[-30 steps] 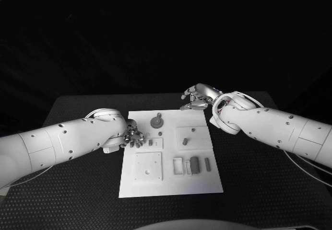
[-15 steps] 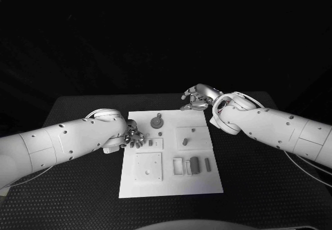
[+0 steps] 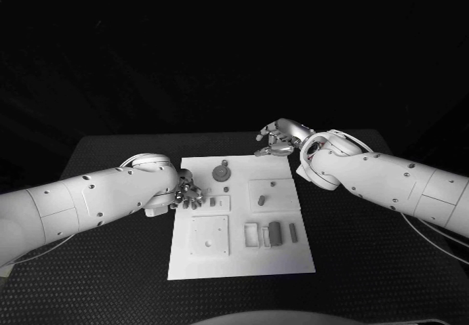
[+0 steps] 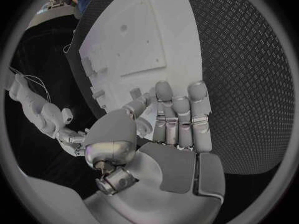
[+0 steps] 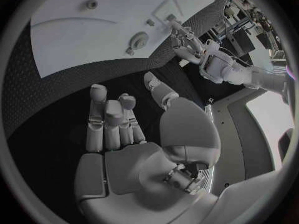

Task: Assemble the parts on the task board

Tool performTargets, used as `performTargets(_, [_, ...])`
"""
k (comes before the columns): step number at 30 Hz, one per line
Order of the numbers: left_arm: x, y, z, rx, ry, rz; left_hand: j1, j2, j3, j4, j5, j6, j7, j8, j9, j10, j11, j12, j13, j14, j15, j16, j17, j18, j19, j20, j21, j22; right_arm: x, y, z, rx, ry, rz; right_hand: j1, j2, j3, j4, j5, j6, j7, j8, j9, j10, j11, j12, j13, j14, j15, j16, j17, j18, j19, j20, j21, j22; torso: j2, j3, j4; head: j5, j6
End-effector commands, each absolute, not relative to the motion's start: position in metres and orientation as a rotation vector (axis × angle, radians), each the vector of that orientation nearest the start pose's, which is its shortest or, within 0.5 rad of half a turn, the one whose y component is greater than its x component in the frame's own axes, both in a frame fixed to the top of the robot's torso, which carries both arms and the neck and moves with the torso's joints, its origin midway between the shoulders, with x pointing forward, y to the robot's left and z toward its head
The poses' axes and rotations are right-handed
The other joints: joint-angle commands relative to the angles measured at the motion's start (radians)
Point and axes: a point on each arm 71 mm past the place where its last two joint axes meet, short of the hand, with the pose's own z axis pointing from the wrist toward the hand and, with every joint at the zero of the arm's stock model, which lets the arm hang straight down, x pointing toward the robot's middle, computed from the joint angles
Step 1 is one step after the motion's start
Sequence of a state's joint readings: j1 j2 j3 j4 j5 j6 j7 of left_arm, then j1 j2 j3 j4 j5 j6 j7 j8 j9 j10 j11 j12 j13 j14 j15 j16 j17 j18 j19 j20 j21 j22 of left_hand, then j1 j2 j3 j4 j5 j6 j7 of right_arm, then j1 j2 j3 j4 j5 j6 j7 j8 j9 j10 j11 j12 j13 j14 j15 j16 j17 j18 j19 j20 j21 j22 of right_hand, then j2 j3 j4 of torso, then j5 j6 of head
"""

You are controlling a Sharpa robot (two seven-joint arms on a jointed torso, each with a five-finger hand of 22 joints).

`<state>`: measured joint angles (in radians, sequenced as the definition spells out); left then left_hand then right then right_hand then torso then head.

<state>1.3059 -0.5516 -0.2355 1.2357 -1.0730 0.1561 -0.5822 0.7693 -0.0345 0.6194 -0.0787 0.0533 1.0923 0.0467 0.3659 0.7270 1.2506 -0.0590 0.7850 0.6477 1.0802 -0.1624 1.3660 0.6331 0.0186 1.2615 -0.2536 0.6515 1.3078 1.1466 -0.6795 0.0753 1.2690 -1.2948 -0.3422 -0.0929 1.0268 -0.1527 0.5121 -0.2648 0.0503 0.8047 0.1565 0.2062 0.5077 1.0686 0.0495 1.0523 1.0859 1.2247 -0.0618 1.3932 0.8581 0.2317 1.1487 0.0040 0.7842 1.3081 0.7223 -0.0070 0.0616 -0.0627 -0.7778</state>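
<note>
Black table (image 3: 108, 271) spans lower frame. White task board (image 3: 242, 254) at centre; grey parts (image 3: 274, 232) at its lower right. Left hand (image 3: 188, 196) at board's left edge, empty, fingers apart. Right hand (image 3: 280, 137) above board's upper right, empty, fingers loosely spread.

The table (image 3: 117, 257) is black with a fine woven, diamond-like texture, and the board (image 3: 245, 261) on it is plain white. The small parts (image 3: 274, 232) on the board are grey, some darker than others. Both arms are white, and the left hand (image 3: 188, 195) and right hand (image 3: 278, 137) are silver.
</note>
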Motion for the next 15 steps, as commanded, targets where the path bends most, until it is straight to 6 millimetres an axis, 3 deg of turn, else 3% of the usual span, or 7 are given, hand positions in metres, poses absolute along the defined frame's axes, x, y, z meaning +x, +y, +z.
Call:
performTargets(1, [0.5153, 0.1654, -0.2544, -0.051, 2.392, -0.155, 0.0, -0.014, -0.001, 0.007, -0.005, -0.007, 0.004, -0.006, -0.001, -0.008, 0.001, 0.001, -0.001, -0.009, 0.003, -0.002, -0.002, 0.038, -0.008, -0.001, -0.001, 0.016, 0.5359, -0.1965, -0.189, 0.122, 1.647, 0.679, -0.008, 0.002, 0.0, 0.007, -0.002, 0.0, 0.007, 0.005, -0.001, -0.006, 0.0, 0.007, -0.001, -0.006, 0.001, -0.004, -0.001, 0.03, 0.001, -0.008, -0.006, 0.016, 0.0, 0.0, 0.0001, 0.0, -0.001])
performTargets(5, [0.515, 0.1656, -0.2548, -0.048, 2.399, -0.155, -0.012, -0.025, -0.026, 0.014, -0.004, -0.013, 0.007, -0.008, 0.0, -0.012, 0.004, 0.001, -0.002, -0.012, 0.005, -0.003, -0.003, 0.038, -0.012, 0.001, -0.003, 0.016, 0.5359, -0.1964, -0.1892, 0.121, 1.648, 0.679, -0.008, 0.001, 0.0, 0.007, -0.002, 0.0, 0.007, 0.005, -0.001, -0.007, 0.0, 0.007, -0.001, -0.006, 0.001, -0.004, -0.001, 0.03, 0.001, -0.008, -0.006, 0.016, 0.0, 0.0001, -0.0004, 0.001, -0.001])
performTargets(6, [0.5149, 0.1655, -0.2548, -0.047, 2.399, -0.155, -0.021, 0.001, -0.086, -0.015, -0.001, -0.016, 0.008, -0.009, 0.002, -0.015, 0.003, 0.002, -0.001, -0.015, 0.006, -0.003, -0.004, 0.04, -0.019, 0.002, -0.003, 0.018, 0.5359, -0.1962, -0.1891, 0.121, 1.648, 0.679, -0.008, 0.001, 0.0, 0.007, -0.002, 0.0, 0.007, 0.005, -0.001, -0.007, 0.0, 0.007, -0.001, -0.006, 0.001, -0.004, -0.002, 0.03, 0.001, -0.008, -0.006, 0.016, 0.0, 0.0003, -0.0004, 0.001, -0.001])
performTargets(7, [0.5149, 0.1655, -0.2548, -0.048, 2.399, -0.155, -0.021, 0.004, -0.089, -0.017, -0.001, -0.016, 0.006, -0.009, 0.002, -0.016, 0.003, 0.002, -0.001, -0.015, 0.005, -0.003, -0.005, 0.041, -0.02, 0.001, -0.004, 0.018, 0.5359, -0.1962, -0.1891, 0.121, 1.648, 0.679, -0.007, 0.002, 0.0, 0.006, -0.002, 0.0, 0.007, 0.005, -0.001, -0.007, 0.0, 0.007, -0.001, -0.006, 0.001, -0.004, -0.002, 0.03, 0.001, -0.008, -0.006, 0.016, 0.0, 0.0005, -0.0004, 0.001, -0.002])
performTargets(15, [0.515, 0.1654, -0.2547, -0.049, 2.397, -0.156, -0.033, -0.015, -0.115, -0.012, -0.002, -0.016, 0.005, -0.011, 0.0, -0.018, 0.003, 0.001, -0.003, -0.017, 0.004, -0.005, -0.007, 0.043, -0.022, 0.001, -0.009, 0.015, 0.5359, -0.1962, -0.1891, 0.121, 1.647, 0.68, -0.007, 0.001, 0.0, 0.006, -0.002, 0.0, 0.008, 0.005, -0.001, -0.007, 0.0, 0.007, -0.002, -0.006, 0.001, -0.004, -0.002, 0.03, 0.0, -0.008, -0.006, 0.016, 0.0, 0.001, -0.0005, 0.001, -0.003])
